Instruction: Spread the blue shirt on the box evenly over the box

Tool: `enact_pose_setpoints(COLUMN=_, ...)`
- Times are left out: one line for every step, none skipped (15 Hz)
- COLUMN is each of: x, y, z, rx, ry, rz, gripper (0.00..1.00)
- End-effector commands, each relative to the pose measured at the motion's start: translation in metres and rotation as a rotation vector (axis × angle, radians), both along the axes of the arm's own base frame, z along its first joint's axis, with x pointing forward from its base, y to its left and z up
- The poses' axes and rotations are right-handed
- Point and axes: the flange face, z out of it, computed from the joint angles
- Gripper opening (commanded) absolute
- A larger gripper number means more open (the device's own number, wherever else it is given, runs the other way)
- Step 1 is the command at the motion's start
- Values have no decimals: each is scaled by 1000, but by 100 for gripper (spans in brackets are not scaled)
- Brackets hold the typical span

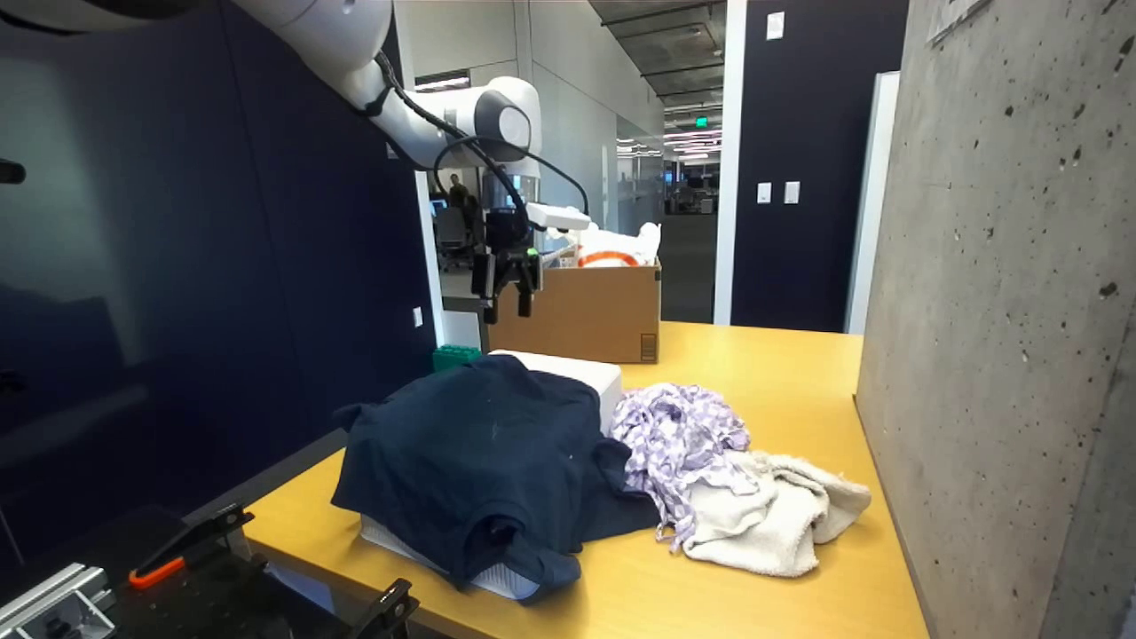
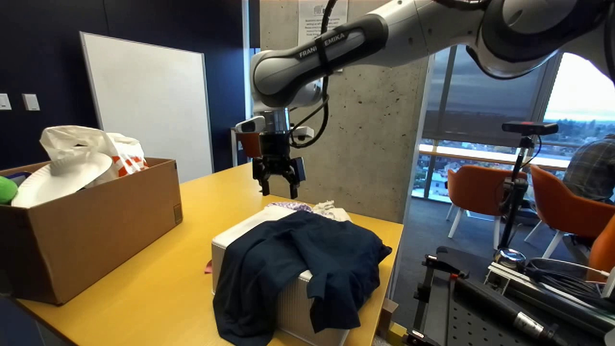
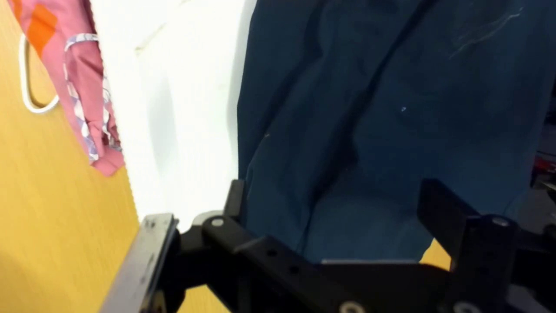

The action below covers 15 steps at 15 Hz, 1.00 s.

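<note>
The blue shirt, dark navy, drapes over most of the box in both exterior views (image 1: 479, 435) (image 2: 341, 250). It hangs unevenly over the sides and has folds, seen in the wrist view (image 3: 404, 121). A strip of the white box's top stays bare along one edge in all views (image 1: 568, 366) (image 2: 252, 225) (image 3: 186, 113). Part of a ribbed side wall also shows between hanging parts of the shirt. My gripper (image 1: 508, 311) (image 2: 279, 189) is open and empty, pointing down above the box, apart from the fabric. In the wrist view its fingers (image 3: 334, 195) stand wide apart over the shirt.
A brown cardboard box (image 1: 577, 315) (image 2: 110, 235) filled with items stands on the yellow table (image 1: 763, 373). A purple-white cloth (image 1: 679, 430) and a beige cloth (image 1: 781, 515) lie beside the white box. A pink cloth (image 3: 82, 87) lies along its bare edge. A concrete wall (image 1: 1003, 311) borders the table.
</note>
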Motion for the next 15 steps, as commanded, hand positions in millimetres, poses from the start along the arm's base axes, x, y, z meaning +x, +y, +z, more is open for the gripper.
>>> enact_pose_setpoints(x=12, y=9, z=-26, rx=55, ry=55, rz=37, gripper=100)
enact_pose_setpoints(x=14, y=10, z=-37, rx=60, ry=65, rz=40, gripper=100)
enact_pose_setpoints(x=15, y=12, z=-45, rx=64, ry=79, rz=41, gripper=100)
enact_pose_setpoints(x=17, y=14, z=-52, rx=62, ry=78, rz=42, gripper=100)
enact_pose_setpoints(x=19, y=15, z=-55, rx=61, ry=73, rz=43, gripper=100)
enact_pose_setpoints(x=21, y=15, z=-58, rx=61, ry=72, rz=41, gripper=100)
enact_pose_setpoints(x=23, y=15, z=-59, rx=62, ry=65, rz=44, gripper=100)
enact_pose_setpoints(x=24, y=14, z=-61, rx=62, ry=62, rz=42, gripper=100)
enact_pose_setpoints(x=25, y=14, z=-65, rx=63, ry=64, rz=42, gripper=100)
enact_pose_setpoints(x=26, y=14, z=-68, rx=64, ry=71, rz=42, gripper=100)
enact_pose_setpoints(x=26, y=14, z=-71, rx=67, ry=72, rz=45, gripper=100)
enact_pose_setpoints(x=26, y=15, z=-76, rx=68, ry=80, rz=48, gripper=100)
enact_pose_setpoints(x=26, y=16, z=-79, rx=66, ry=86, rz=49, gripper=100)
enact_pose_setpoints(x=26, y=17, z=-83, rx=68, ry=89, rz=55, gripper=100)
enact_pose_setpoints(x=26, y=18, z=-85, rx=68, ry=91, rz=59, gripper=100)
